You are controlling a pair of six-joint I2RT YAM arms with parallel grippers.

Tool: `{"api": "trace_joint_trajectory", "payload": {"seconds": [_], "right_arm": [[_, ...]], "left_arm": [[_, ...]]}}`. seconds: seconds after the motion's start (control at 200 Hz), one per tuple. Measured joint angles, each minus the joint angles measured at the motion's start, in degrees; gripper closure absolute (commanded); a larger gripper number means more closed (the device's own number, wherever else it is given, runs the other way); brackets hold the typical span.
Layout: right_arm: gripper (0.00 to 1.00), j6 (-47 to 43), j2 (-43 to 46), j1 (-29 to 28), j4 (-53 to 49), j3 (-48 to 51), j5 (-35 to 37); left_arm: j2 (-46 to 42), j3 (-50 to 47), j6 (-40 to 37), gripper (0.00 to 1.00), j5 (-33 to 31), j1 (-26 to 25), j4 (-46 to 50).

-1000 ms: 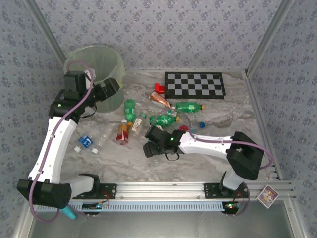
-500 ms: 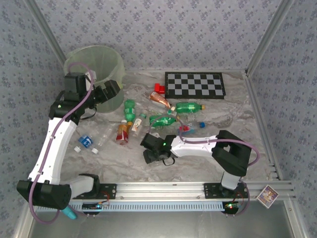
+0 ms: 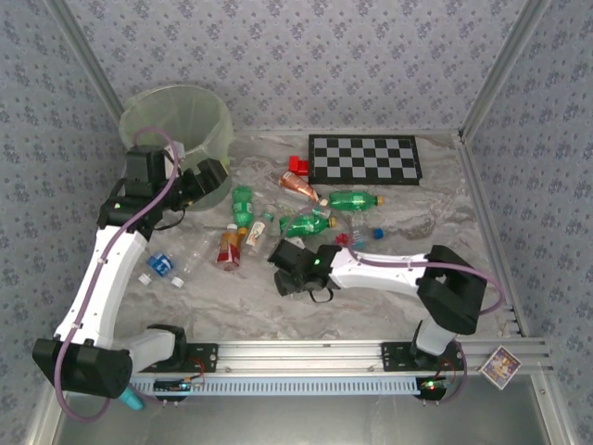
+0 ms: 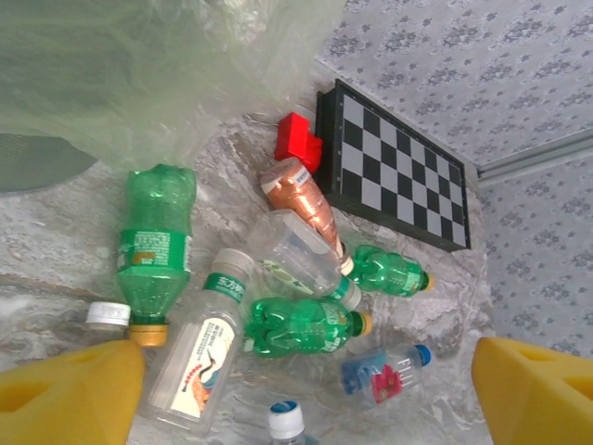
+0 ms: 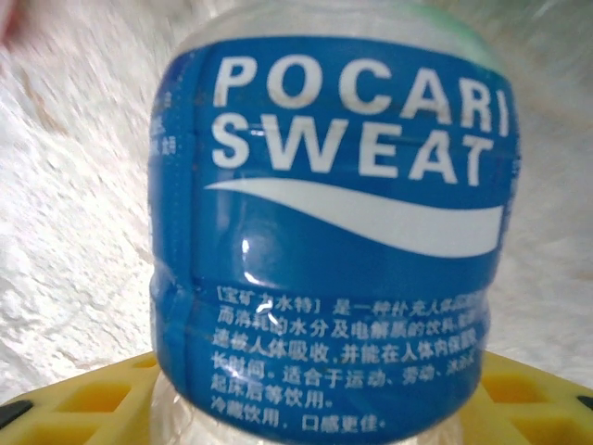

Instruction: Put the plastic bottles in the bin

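Several plastic bottles lie scattered mid-table: a green one [image 3: 243,206], an orange-red one [image 3: 229,247] and more green ones [image 3: 355,199]. The pale-green bin [image 3: 176,120] stands at the far left. My left gripper [image 3: 208,176] hovers open beside the bin's front wall. Its yellow fingers [image 4: 69,389] frame a green bottle [image 4: 301,324] and a clear blue-capped one [image 4: 384,371] lying below. My right gripper [image 3: 287,273] is low at the table's middle, shut on a clear bottle with a blue label [image 5: 329,232] that sits deep between its yellow fingers [image 5: 83,403].
A black-and-white checkerboard [image 3: 364,158] lies at the back, a small red block [image 3: 298,167] at its left corner. A clear bottle with a blue label [image 3: 159,264] and a second clear bottle lie near the left arm. Aluminium rails run along the table's sides.
My right gripper stayed over the blue-label bottle and its jaws closed in on it. My left gripper drifted slightly down and away from the bin, its jaws a little narrower.
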State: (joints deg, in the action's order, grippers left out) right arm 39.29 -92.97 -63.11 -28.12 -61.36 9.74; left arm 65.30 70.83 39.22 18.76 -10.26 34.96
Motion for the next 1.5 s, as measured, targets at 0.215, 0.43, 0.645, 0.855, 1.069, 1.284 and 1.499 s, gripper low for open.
{"api": "trace_joint_trajectory", "payload": {"seconds": [0.215, 0.43, 0.645, 0.855, 1.069, 1.284, 1.499], "right_arm": [[0.42, -4.2, 6.5, 3.7, -1.0, -3.4, 2.8], [0.43, -8.7, 9.0, 6.1, -1.5, -8.0, 3.6], [0.43, -12.9, 9.7, 6.8, -1.5, -12.0, 4.0], [0.43, -15.0, 9.7, 8.2, -1.5, -13.4, 3.6], [0.43, -16.4, 9.7, 9.0, -1.5, -13.9, 2.9], [0.43, -17.4, 9.7, 9.0, -1.5, -14.2, 2.9], [0.41, -17.8, 9.7, 9.1, -1.5, -14.2, 2.9]], "left_arm": [[1.3, -0.4, 2.4, 0.20, 3.1, -2.5, -3.5], [5.2, -0.5, 5.1, 0.26, 7.2, -5.7, -8.7], [11.0, -0.3, 6.8, 0.33, 11.8, -9.9, -12.8], [15.0, 1.9, 6.9, 0.37, 14.1, -13.7, -14.7], [16.9, 4.1, 6.5, 0.40, 15.3, -16.1, -15.9], [19.1, 5.8, 6.2, 0.51, 15.7, -16.9, -17.0], [19.4, 6.1, 5.7, 0.71, 15.2, -16.9, -17.0]]}}
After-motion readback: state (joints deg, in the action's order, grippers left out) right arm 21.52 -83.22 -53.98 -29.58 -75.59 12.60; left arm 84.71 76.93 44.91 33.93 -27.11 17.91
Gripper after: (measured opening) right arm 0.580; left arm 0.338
